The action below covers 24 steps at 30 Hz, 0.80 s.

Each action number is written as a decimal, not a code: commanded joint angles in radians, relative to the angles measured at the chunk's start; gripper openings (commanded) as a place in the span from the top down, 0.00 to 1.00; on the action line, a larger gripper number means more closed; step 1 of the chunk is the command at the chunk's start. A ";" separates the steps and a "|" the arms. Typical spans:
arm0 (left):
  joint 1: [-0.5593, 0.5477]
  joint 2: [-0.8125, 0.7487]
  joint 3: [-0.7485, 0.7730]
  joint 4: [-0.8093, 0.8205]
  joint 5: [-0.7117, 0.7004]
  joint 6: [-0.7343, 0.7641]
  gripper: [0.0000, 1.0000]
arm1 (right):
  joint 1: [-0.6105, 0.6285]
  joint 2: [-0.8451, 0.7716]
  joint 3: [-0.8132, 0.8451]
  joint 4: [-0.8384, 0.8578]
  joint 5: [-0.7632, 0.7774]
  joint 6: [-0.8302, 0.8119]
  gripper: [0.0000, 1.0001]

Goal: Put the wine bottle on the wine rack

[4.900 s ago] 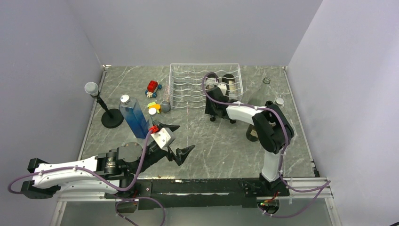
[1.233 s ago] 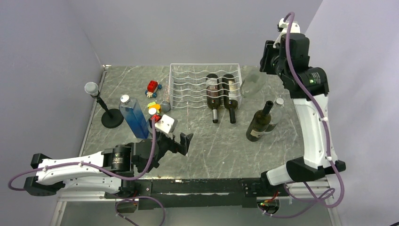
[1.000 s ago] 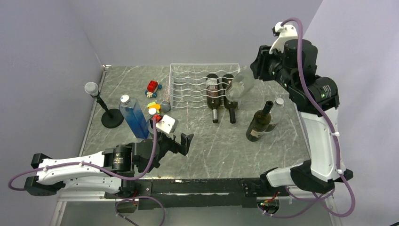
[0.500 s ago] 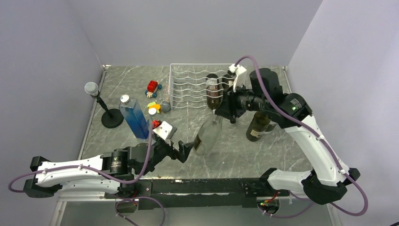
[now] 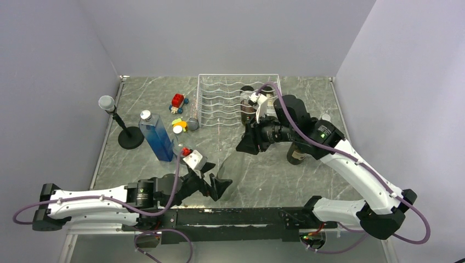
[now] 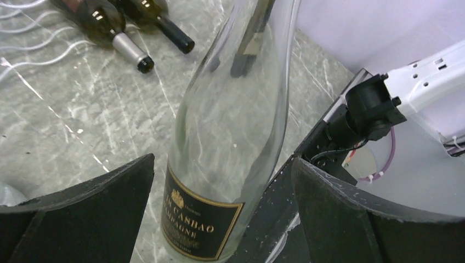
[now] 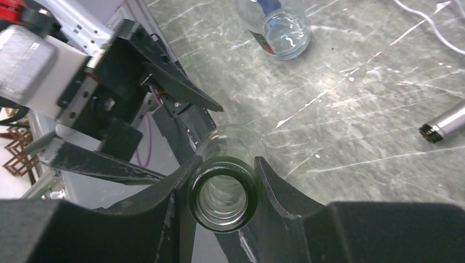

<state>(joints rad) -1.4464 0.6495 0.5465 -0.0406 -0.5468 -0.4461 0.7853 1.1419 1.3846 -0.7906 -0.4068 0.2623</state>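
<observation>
Clear glass wine bottle (image 6: 230,137) with a black gold-lettered label, tilted over the near middle of the grey marble table (image 5: 268,172), neck clamped in my right gripper (image 7: 222,194), base between my left gripper (image 6: 219,213) jaws spread wide, white wire wine rack (image 5: 219,98) at the far side, well apart

The left arm (image 5: 88,196) and right arm (image 5: 356,167) show white shells, black joints, purple cables (image 5: 177,170).

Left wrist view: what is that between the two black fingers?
A clear wine bottle with a black label sits inside the open left gripper, touching neither finger there. The right gripper clamps its neck, seen in the right wrist view.
</observation>
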 commanded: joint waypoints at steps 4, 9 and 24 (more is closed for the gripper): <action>-0.001 0.082 -0.043 0.100 0.028 -0.032 0.01 | 0.036 -0.066 0.040 0.261 -0.148 0.106 1.00; 0.004 0.075 -0.078 0.146 0.083 -0.013 0.01 | 0.045 -0.100 0.036 0.285 -0.179 0.119 1.00; 0.044 0.243 -0.036 0.193 0.407 0.008 0.01 | 0.054 -0.136 -0.045 0.395 -0.252 0.137 1.00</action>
<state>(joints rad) -1.4223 0.8383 0.4725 0.1310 -0.2256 -0.4141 0.8333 1.0523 1.3090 -0.6651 -0.5423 0.3092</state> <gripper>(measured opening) 0.994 0.407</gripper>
